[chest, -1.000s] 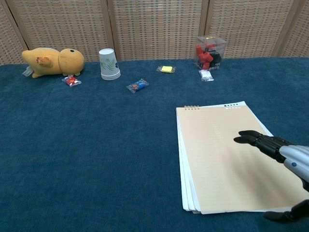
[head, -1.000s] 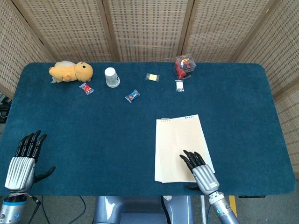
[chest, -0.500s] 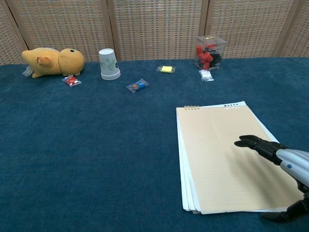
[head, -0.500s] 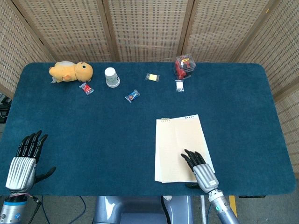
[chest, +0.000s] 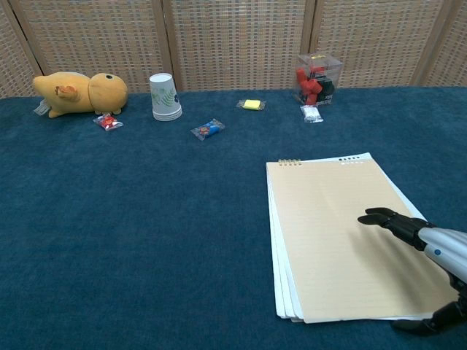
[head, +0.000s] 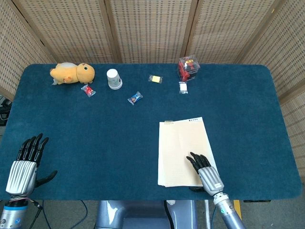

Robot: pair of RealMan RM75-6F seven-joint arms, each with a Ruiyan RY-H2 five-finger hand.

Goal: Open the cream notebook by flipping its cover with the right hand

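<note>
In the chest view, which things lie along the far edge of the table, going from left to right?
Yellow plush toy → red candy → paper cup → blue candy → yellow candy → white packet.

A yellow plush toy (head: 73, 73) lies at the far left of the blue table (head: 95, 129), a red candy (head: 88, 90) just beside it. Further right stand an upside-down paper cup (head: 113, 78), a blue candy (head: 135, 98), a yellow candy (head: 155, 78), a clear box of red and black pieces (head: 189, 67), and a white packet (head: 183, 87).
</note>
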